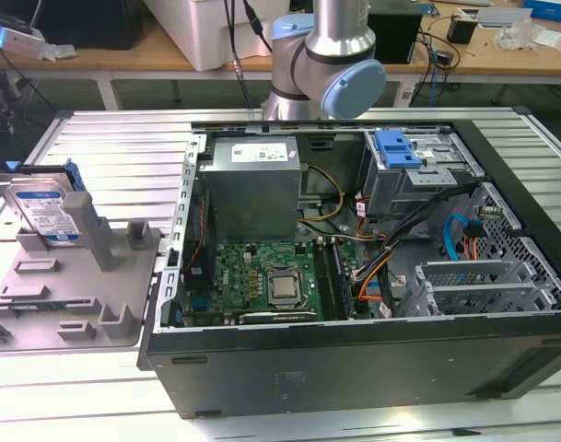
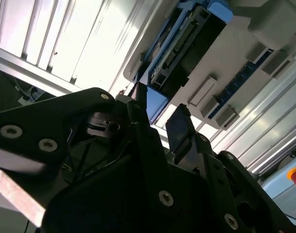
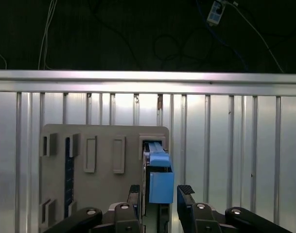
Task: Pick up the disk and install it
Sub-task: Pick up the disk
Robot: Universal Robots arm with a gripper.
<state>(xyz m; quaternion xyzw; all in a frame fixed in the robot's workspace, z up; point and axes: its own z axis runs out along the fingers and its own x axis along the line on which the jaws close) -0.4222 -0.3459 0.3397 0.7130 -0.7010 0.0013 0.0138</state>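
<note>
The disk (image 1: 45, 212), a silver drive with a blue-and-white label in a blue carrier, stands on edge in a slot of the grey fixture (image 1: 77, 285) at the exterior view's left. In the first wrist view I look down along the disk (image 3: 160, 179). My gripper (image 3: 160, 190) is open, with one black finger on each side of the blue carrier end and a gap to each. The second wrist view shows the same open gripper (image 2: 158, 104), with the disk (image 2: 186, 43) beyond the fingers (image 2: 179, 126). The arm's body (image 1: 326, 64) stands at the back.
An open computer case (image 1: 354, 368) lies in the middle and right of the slatted aluminium table (image 1: 123, 138). Inside it are a grey metal box (image 1: 255, 184), a motherboard, cables and a drive cage with a bare blue bracket (image 1: 397, 147). A workbench with clutter runs behind.
</note>
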